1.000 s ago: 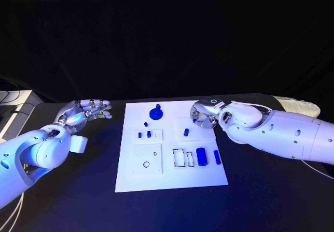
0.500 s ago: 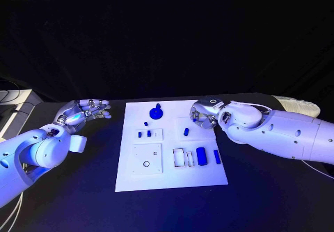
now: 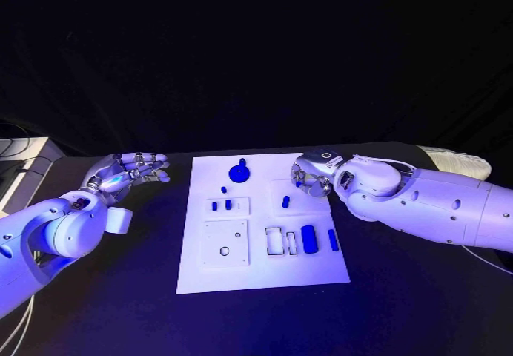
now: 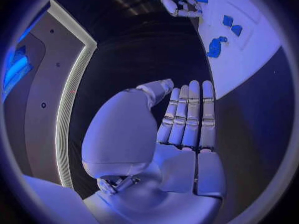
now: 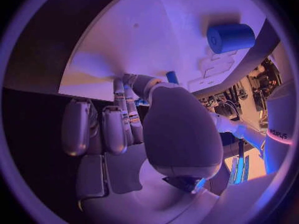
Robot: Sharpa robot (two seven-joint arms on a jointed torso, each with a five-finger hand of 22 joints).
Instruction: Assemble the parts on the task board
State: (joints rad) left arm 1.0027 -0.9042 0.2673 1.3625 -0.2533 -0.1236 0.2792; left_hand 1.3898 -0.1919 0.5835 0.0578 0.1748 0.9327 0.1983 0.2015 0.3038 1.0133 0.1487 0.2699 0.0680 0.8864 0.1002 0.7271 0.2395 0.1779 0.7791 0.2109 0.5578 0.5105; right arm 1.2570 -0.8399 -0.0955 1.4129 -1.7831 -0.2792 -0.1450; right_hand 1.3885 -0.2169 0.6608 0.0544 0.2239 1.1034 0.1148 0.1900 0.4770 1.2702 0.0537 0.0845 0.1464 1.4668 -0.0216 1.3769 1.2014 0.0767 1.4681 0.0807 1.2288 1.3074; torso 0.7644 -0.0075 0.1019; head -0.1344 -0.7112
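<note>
The white task board (image 3: 262, 256) lies in the middle of the table. On it are a round blue part (image 3: 239, 174) at the far end, a small blue peg (image 3: 285, 202), a blue cylinder (image 3: 309, 239) and a thin blue bar (image 3: 333, 239). My right hand (image 3: 310, 178) hovers over the board's far right corner, fingers curled; its thumb and fingers pinch a small blue peg (image 5: 172, 77). The blue cylinder (image 5: 230, 37) lies nearer to me. My left hand (image 3: 128, 172) is off the board's left side, fingers straight and apart (image 4: 187, 119), holding nothing.
Two short blue pieces (image 3: 222, 205) stand in a raised block on the board's left half, above a square plate with a hole (image 3: 224, 251). Empty rectangular slots (image 3: 281, 242) lie beside the cylinder. A pale cabinet (image 3: 21, 159) stands past the table's left edge.
My right hand has stayed still with the peg in it. My left hand has stayed in place.
</note>
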